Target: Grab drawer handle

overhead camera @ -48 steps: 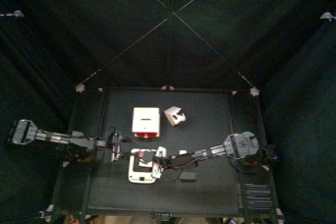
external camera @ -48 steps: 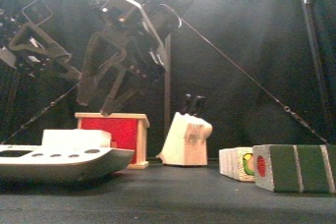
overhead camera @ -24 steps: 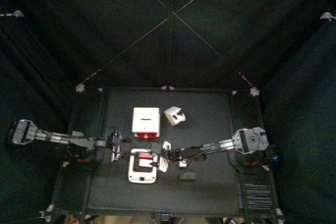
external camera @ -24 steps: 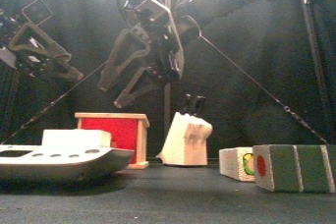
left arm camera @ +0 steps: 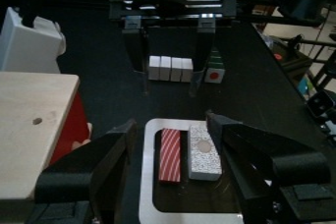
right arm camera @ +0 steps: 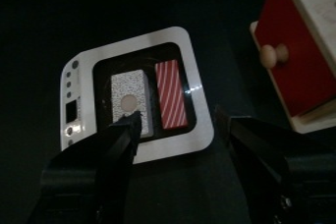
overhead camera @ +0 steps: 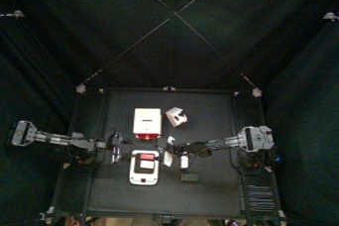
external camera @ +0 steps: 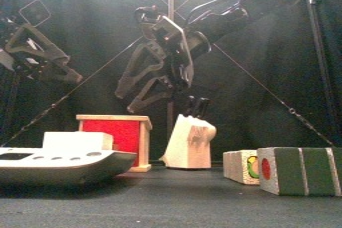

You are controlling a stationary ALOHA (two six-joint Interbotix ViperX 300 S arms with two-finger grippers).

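Observation:
The drawer is a white box with a dark red band, standing at the table's middle; its red front faces the front camera. In the right wrist view the red front carries a small pale knob handle. My right gripper hangs open above the white scale, well short of that knob; from above it is in front of the drawer. Beside the drawer's pale top, my left gripper is open over the same scale and holds nothing.
A flat white scale with a red and a grey piece on it lies at the front. A pale knife block stands right of the drawer. Coloured blocks sit at the front right.
My right gripper has swung to the right, away from the left arm, staying high above the scale. The left arm has hardly moved.

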